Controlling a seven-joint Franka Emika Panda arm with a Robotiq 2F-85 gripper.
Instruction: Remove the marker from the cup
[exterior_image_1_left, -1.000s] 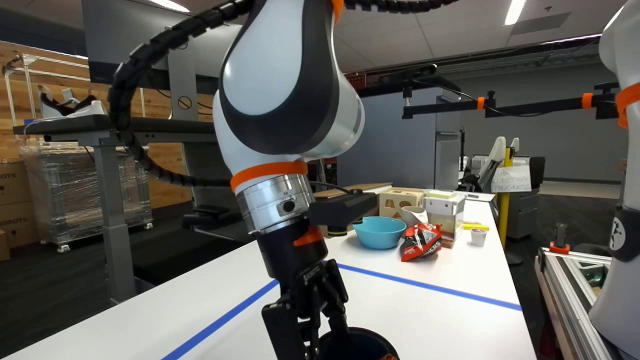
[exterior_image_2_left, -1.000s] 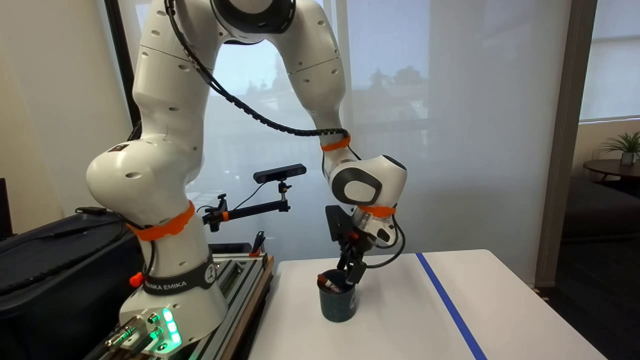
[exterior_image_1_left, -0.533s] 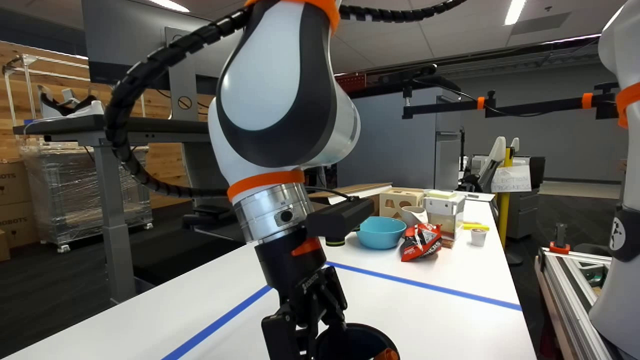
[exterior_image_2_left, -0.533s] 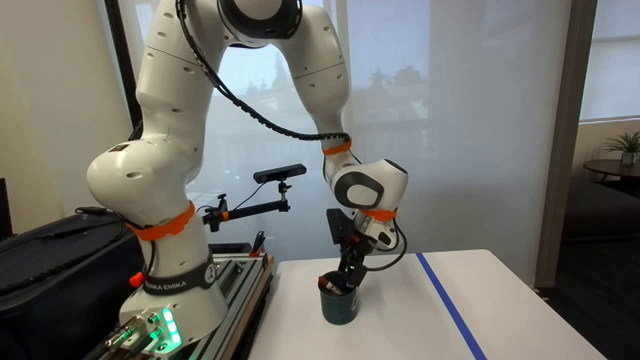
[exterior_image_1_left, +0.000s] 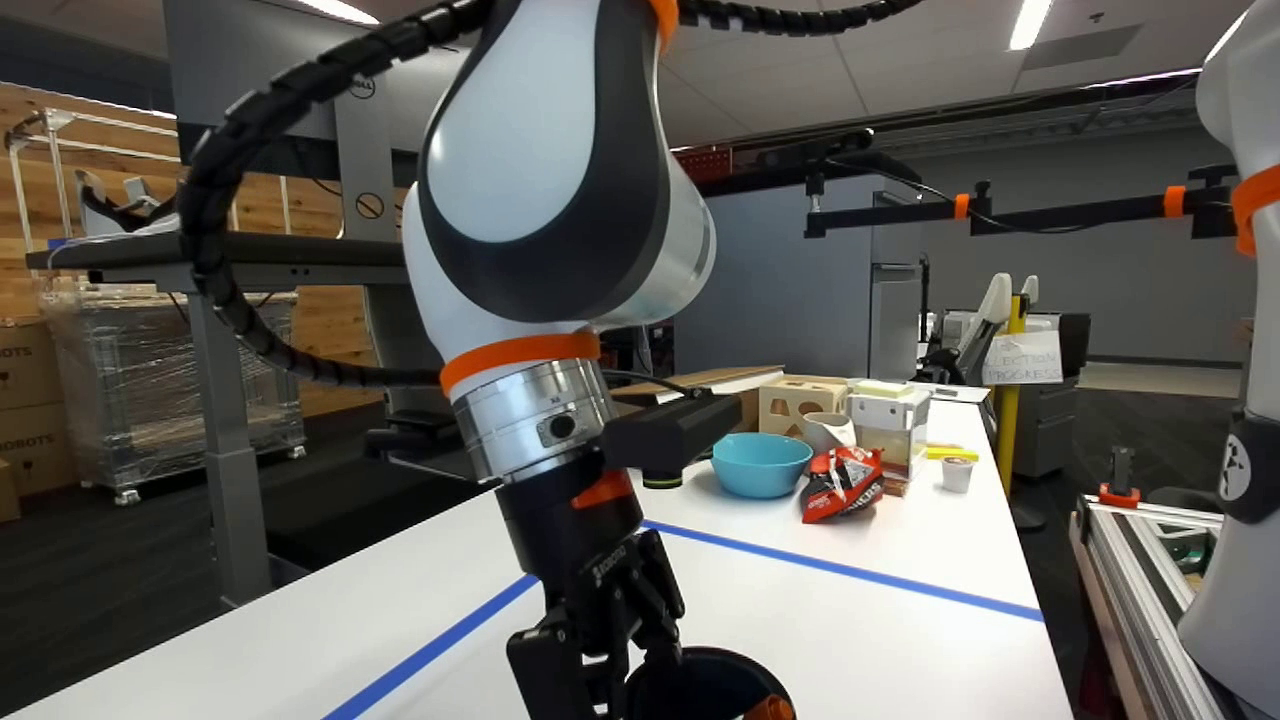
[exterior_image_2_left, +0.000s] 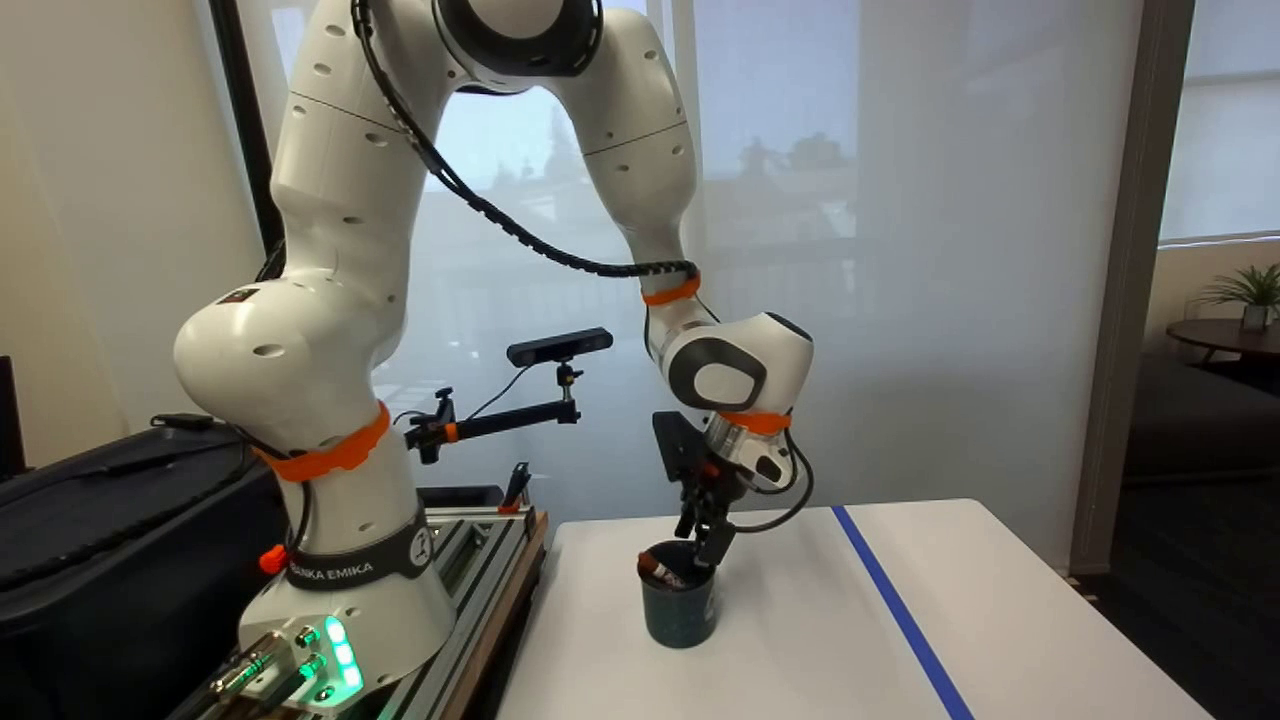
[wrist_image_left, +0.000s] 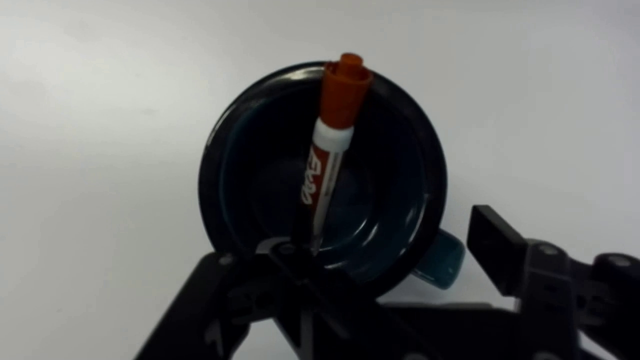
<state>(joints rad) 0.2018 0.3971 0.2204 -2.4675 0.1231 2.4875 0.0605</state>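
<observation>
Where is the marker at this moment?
In the wrist view, the marker leans inside the dark cup, its orange end toward the top of the picture, up and left of the cup's teal handle.

At least 2 ceiling lights (exterior_image_1_left: 1030, 24) glow white, daylight filters through the shade (exterior_image_2_left: 900, 300), and glare streaks the cup (wrist_image_left: 387, 200).

Long white lights (exterior_image_1_left: 1030, 24) shine above dark grey flooring (exterior_image_1_left: 110, 560) and brown wooden planking (exterior_image_1_left: 335, 320); a tall brown post (exterior_image_2_left: 1126, 300) edges pale translucent windows (exterior_image_2_left: 950, 250).
</observation>
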